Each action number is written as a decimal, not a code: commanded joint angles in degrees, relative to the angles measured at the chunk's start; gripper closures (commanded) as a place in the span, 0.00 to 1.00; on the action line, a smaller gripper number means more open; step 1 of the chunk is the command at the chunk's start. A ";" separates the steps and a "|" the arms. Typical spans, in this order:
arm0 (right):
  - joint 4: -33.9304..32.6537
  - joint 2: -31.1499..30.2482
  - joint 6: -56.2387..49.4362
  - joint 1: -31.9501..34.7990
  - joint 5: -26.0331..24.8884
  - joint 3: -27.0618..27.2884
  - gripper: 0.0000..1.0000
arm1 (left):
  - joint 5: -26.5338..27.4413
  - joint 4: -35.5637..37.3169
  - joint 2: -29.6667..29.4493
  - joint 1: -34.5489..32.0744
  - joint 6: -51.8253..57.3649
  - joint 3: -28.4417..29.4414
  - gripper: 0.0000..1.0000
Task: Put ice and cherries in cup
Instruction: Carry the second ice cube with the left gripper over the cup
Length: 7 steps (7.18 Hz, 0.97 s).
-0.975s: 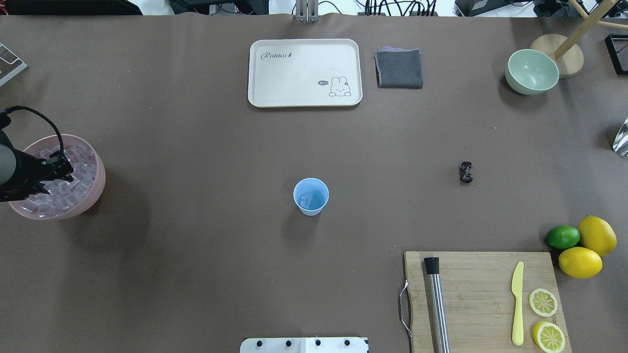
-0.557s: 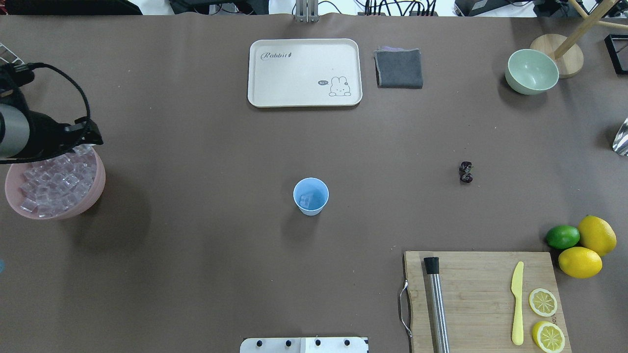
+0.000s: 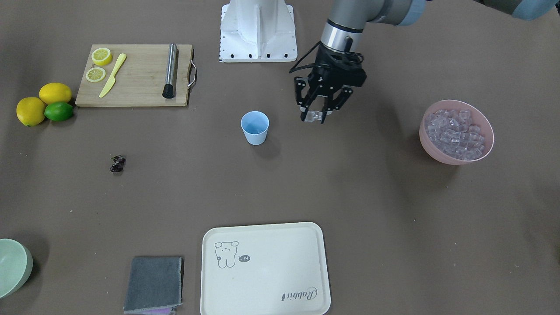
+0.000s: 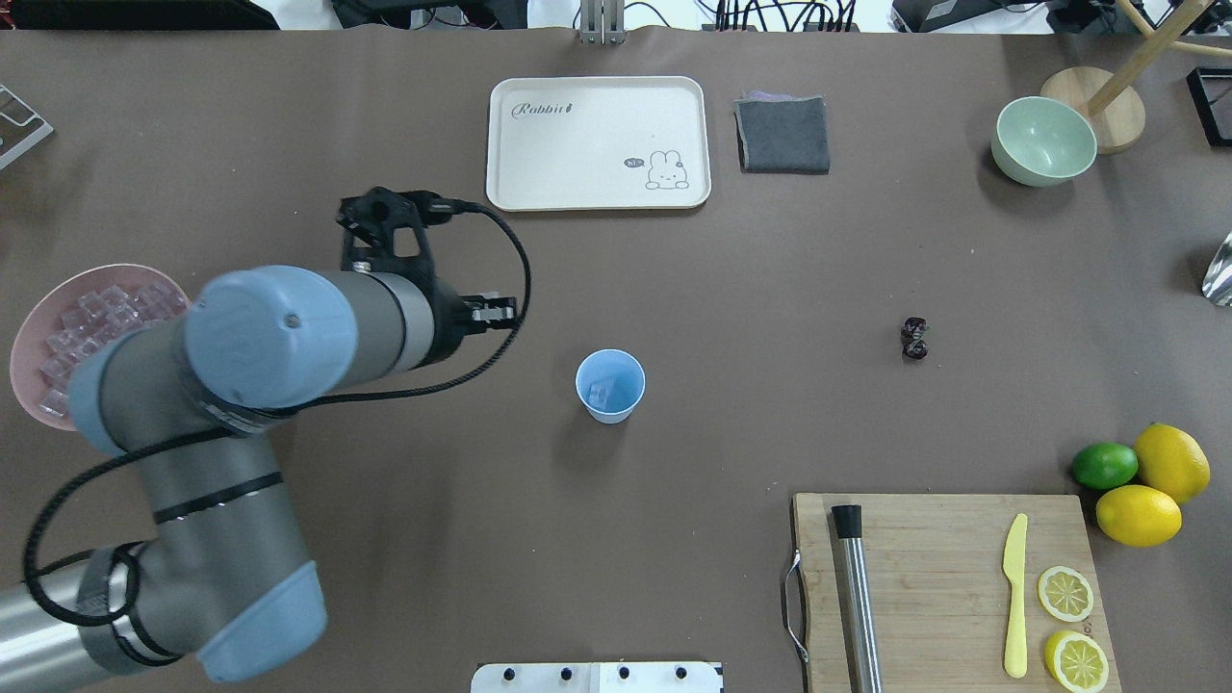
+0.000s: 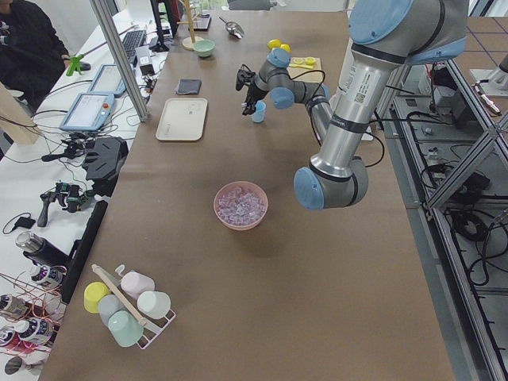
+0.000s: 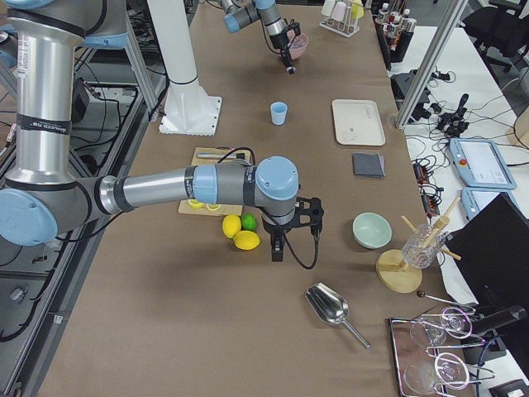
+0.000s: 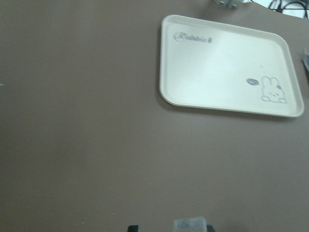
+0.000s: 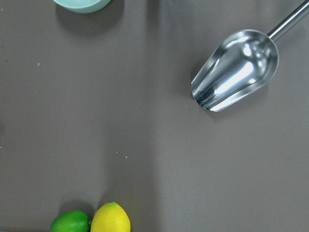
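1. We judge the ice cube [image 7: 189, 224] to be light, rigid and slick. Its flat faces give the pads something to bear on, but a slack pinch could let it slide out. Opposite faces are the right hold.
2. The left gripper [image 3: 313, 119] has that hold: the jaws are drawn narrow on the cube, which sits at their very tips. In the wrist view only its upper edge shows at the bottom of the frame.
3. The left gripper hangs above the desk [image 3: 372, 197], near the cup [image 3: 254, 127] on the robot's left side of it, not over the rim.
4. The cup stands upright mid-desk with one cube [image 4: 599, 393] in it. It looks light and could tip if a finger clips the rim.
5. The rest of the ice fills the pink bowl [image 3: 456, 131], well apart from the cup.
6. The cherries [image 3: 117, 163] lie on the bare desk, well apart from the cup on its other side. We expect them to be small, round and prone to roll, so pinching the two fruits together seems safer than taking the thin stems.
7. The right gripper [image 6: 277, 248] shows only in a side view, near the lemons, and its jaws stand wide open.
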 commanded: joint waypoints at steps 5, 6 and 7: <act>-0.11 -0.01 0.00 -0.06 0.15 -0.43 0.00 | 5.96 -0.27 -9.61 7.94 0.25 10.96 1.00; -0.11 -0.27 0.00 -0.06 0.15 -0.52 0.00 | 5.96 -0.27 -9.70 8.39 0.25 10.88 1.00; -0.02 -0.36 0.00 -0.06 0.07 -0.60 0.00 | 5.79 -0.27 -10.05 8.39 0.16 10.62 0.80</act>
